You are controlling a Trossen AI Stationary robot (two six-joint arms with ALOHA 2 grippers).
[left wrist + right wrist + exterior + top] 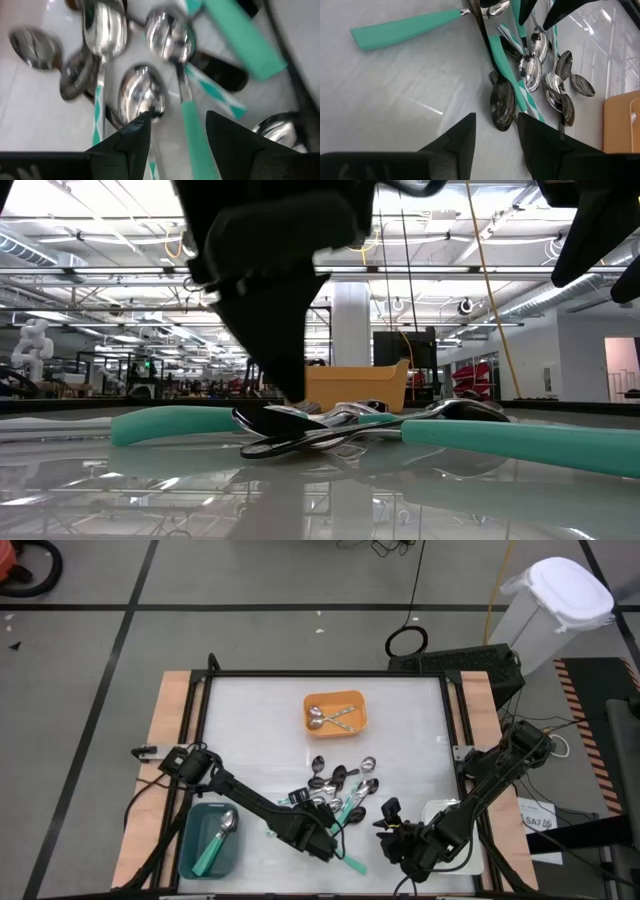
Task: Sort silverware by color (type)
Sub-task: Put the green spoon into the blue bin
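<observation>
Two open, empty hands, left hand (322,840) and right hand (388,837), flanking the spoon pile (338,790).

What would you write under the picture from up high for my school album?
Two robot hands, left and right, hover open by a pile of spoons, between orange and teal trays.

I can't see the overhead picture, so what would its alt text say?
Two dark robot arms reach over a white table: the left gripper hangs open over a pile of spoons, the right gripper open beside it. An orange tray holds silver spoons, a teal tray teal-handled spoons, and a white tray lies under the right arm.
</observation>
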